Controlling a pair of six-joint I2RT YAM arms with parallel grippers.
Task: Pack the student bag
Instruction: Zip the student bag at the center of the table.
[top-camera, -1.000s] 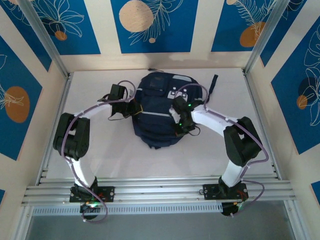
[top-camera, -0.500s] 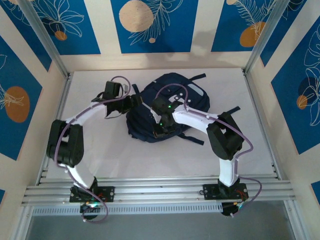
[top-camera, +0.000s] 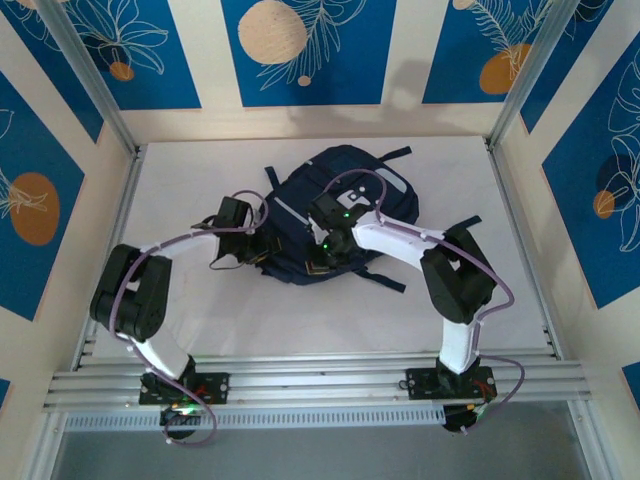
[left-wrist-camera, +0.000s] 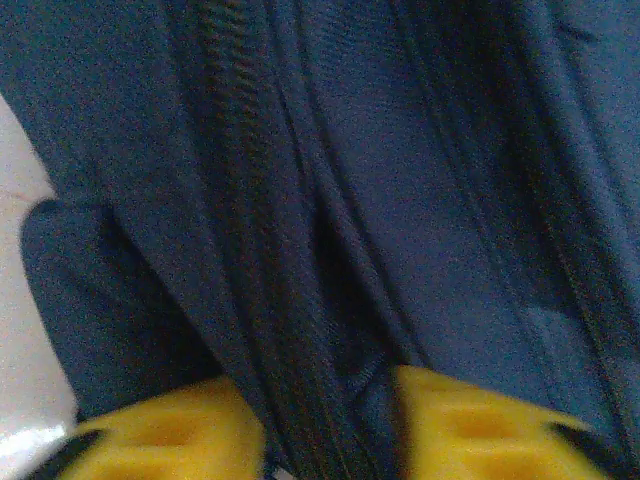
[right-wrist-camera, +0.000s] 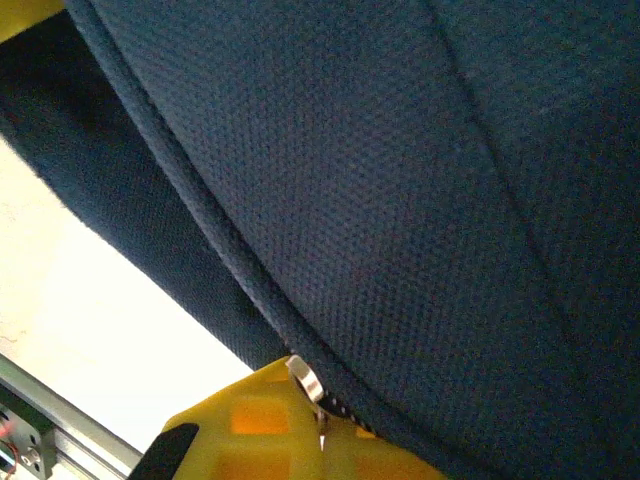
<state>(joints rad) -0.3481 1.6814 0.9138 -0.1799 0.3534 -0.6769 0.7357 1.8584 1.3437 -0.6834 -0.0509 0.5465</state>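
The student bag (top-camera: 350, 195), a dark navy backpack with a light grey stripe and a small white patch, lies tilted in the middle of the white table. My left gripper (top-camera: 262, 251) is at the bag's near-left edge. In the left wrist view its yellow fingers (left-wrist-camera: 170, 435) are closing from both sides on a fold of navy fabric (left-wrist-camera: 330, 380) with a zipper line running through it. My right gripper (top-camera: 320, 262) sits at the bag's near edge. In the right wrist view it (right-wrist-camera: 322, 430) is shut on a small metal zipper pull (right-wrist-camera: 305, 380) along the bag's seam (right-wrist-camera: 250, 280).
Black straps trail from the bag toward the near right (top-camera: 385, 281) and the right (top-camera: 462, 222). Bare white table (top-camera: 220, 320) lies between the bag and the aluminium rail (top-camera: 320, 382) at the front. Patterned walls stand close on the left, back and right.
The bag has swung from lying straight to lying diagonally. My left gripper opened, moved nearer along the bag's left edge and is closing on a fabric fold. The right gripper stayed shut.
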